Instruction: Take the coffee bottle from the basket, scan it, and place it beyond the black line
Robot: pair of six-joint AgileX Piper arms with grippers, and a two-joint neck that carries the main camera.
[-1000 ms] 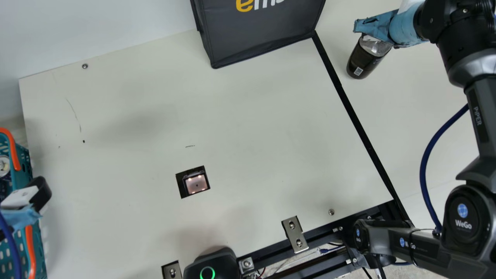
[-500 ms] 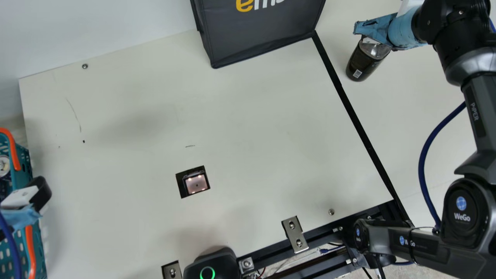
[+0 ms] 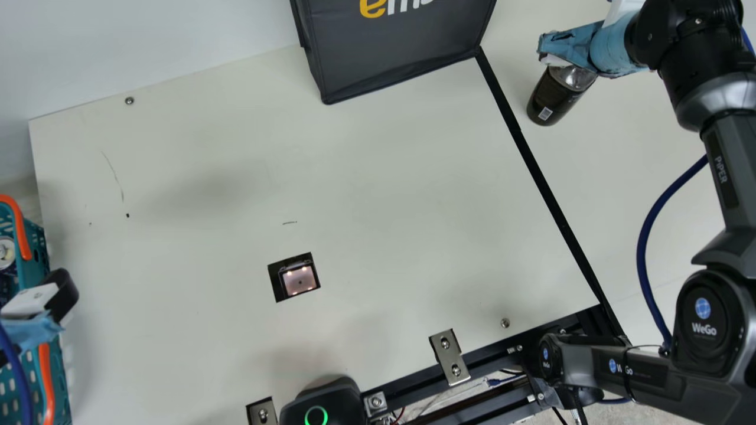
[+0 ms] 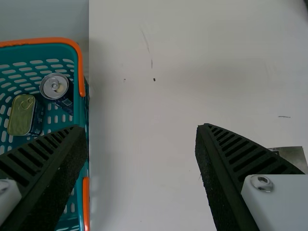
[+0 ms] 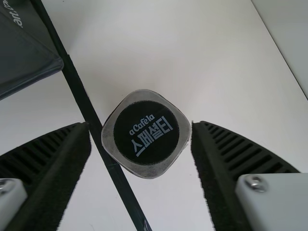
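Observation:
The coffee bottle (image 3: 551,100) stands upright on the pale surface, right of the black line (image 3: 537,159). My right gripper (image 3: 561,52) is over its top. In the right wrist view the bottle's dark cap (image 5: 146,133) lies between the spread fingers of the right gripper (image 5: 141,126), close to the right one, with a narrow gap on the left. My left gripper (image 3: 35,332) is above the teal basket (image 3: 57,378). In the left wrist view the left gripper (image 4: 142,126) is open and empty, beside the basket (image 4: 77,149).
The scanner window (image 3: 298,282) is set in the table left of the line. A dark bag (image 3: 390,53) stands at the back edge. The basket holds a soda can (image 4: 55,86) and a flat tin (image 4: 23,115). Metal brackets (image 3: 450,357) line the front edge.
The right gripper and the bottle have shifted slightly down in the main view. A pale part under the gripper's blue cover now reaches farther left, so its fingers look spread. The left arm has kept still.

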